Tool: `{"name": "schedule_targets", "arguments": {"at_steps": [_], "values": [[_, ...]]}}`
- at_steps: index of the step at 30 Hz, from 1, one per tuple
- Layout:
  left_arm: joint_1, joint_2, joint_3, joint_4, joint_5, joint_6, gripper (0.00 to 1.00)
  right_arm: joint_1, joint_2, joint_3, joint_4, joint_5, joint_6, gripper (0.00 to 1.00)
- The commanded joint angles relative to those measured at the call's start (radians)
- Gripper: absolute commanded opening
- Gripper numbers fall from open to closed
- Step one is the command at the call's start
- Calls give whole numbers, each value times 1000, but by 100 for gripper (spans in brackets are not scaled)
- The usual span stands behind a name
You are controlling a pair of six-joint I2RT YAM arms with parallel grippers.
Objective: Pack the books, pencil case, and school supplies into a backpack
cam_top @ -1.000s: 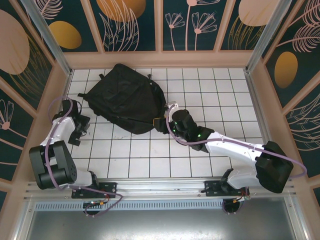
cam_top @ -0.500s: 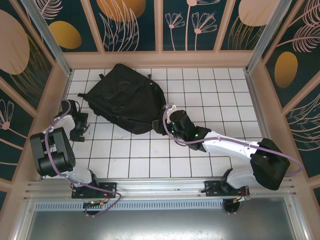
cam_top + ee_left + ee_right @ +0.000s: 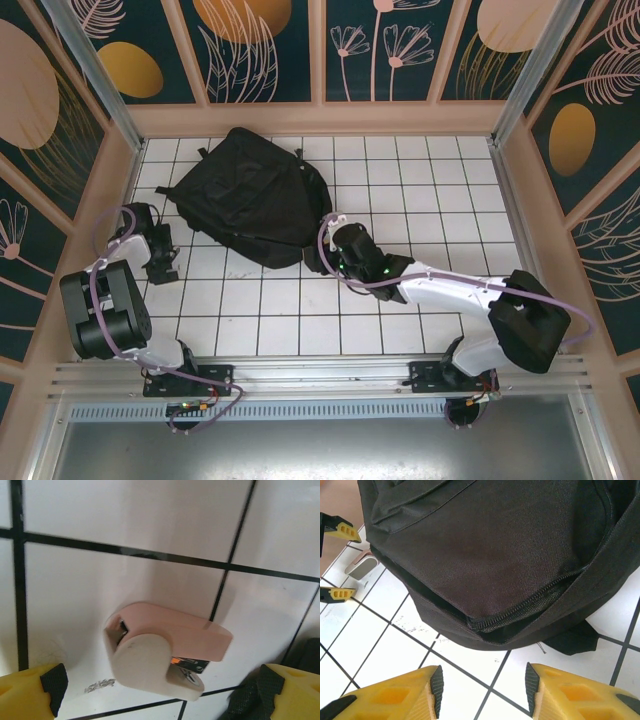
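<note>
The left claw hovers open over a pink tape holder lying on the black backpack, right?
No: the pink tape holder lies on the white tiled table, not the backpack; the left wrist view shows it. The left gripper does hover open over it.

High overhead plus close downward wrist views (backpack (image 3: 250,205): overhead and right)

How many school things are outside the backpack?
1: a pink tape dispenser on the tiled table, just ahead of the open left hand, beside the backpack. Others may be hidden inside it.
</note>
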Motion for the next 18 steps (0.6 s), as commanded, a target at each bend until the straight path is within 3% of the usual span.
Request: {"name": "schedule_targets", "arguments": {"at_steps": [1, 7, 11, 18], "values": [[1, -2, -19, -2, -7, -129, 99, 12, 19, 25, -14, 10, -9, 50], [1, 26, -31, 29, -10, -231, 99, 40, 49, 50, -39, 41, -24, 49], [2, 115, 20, 34, 35, -218, 98, 78, 58, 65, -76, 126, -53, 49], [2, 161, 38, 46, 38, -195, 74, 139, 40, 71, -121, 280, -90, 49]]}}
